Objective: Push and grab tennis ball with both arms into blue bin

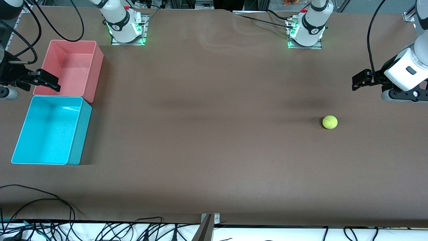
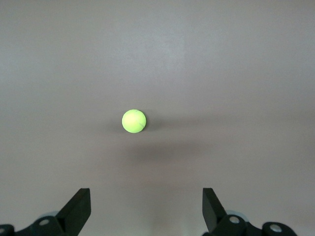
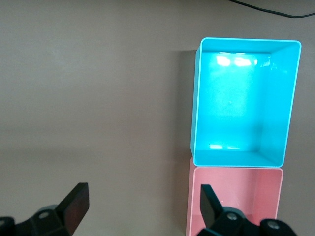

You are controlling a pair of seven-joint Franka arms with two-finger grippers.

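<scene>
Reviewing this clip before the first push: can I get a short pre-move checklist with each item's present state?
1. Tennis ball free on the table, touching nothing: ok.
2. Left gripper open, up near the left arm's end of the table, ball in its wrist view: ok.
3. Right gripper open, over the pink bin: ok.
4. Blue bin upright, empty: ok.
5. Nothing lies between ball and blue bin: ok.
6. Ball in blue bin: not ok.

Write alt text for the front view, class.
A ball lies on a brown table toward the left arm's end, near the open left gripper. The blue bin and pink bin sit by the open right gripper.
</scene>
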